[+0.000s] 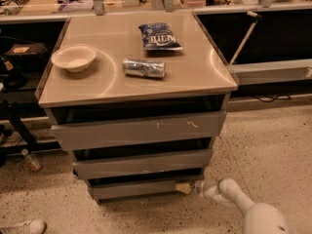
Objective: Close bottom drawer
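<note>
Gripper [185,187] is down low near the floor [273,145], at the end of the white arm [225,191] that comes in from the lower corner of my view. Its tip sits right against the bottom drawer [141,189], at the end of the drawer front nearest the arm. Looks like contact, but I can't confirm it. Can't tell if the gripper is open or closed from here.

The bottom drawer runs away from the gripper across the base of the cabinet. There's a dark gap above its front, so I judge it's not fully home yet. How far out it stands I can't read from this angle.

Directly above the gripper is the middle drawer [144,164]. Above that is the top drawer [139,130] w/ white scratches on its front. Neither is my target. Well above, on the cabinet top [195,77], there's a bowl [74,57], a can [144,68] and a chip bag [160,36], all well clear of the work.

Step in hand, imo: the push itself, w/ the gripper set on the drawer front. Next move needs a straight shove into the cabinet, square to the front. Since the contact is at one end and not mid-front, the tray may skew and bind, so I'd go slow and keep the tip from sliding off the edge.
</note>
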